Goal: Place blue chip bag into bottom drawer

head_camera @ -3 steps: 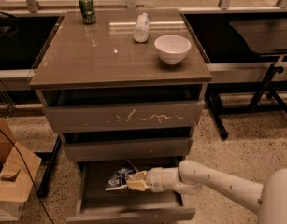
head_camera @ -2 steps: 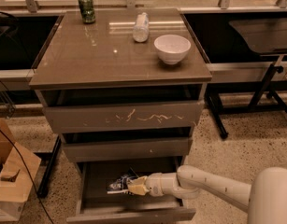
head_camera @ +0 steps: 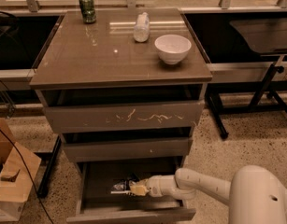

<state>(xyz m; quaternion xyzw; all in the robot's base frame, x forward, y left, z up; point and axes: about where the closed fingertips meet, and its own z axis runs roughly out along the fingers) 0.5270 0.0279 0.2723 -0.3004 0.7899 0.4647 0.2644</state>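
Note:
The bottom drawer (head_camera: 133, 215) is pulled open under the cabinet, and its bare grey floor shows. The blue chip bag (head_camera: 121, 185) lies low inside the drawer, near the middle of its floor. My gripper (head_camera: 138, 189) reaches into the drawer from the right. Its pale fingertips are opening at the right end of the bag. My white arm (head_camera: 204, 185) runs from the lower right corner to the drawer.
A green can (head_camera: 87, 8), a clear plastic bottle (head_camera: 141, 27) and a white bowl (head_camera: 172, 48) stand on the cabinet top (head_camera: 87, 59). The scratched top drawer (head_camera: 124, 117) and the middle drawer (head_camera: 126, 149) are shut. Cardboard boxes (head_camera: 10, 181) sit at the left.
My gripper has moved the bag down and a little deeper into the bottom drawer. The bag now sits lower and flatter on the drawer floor.

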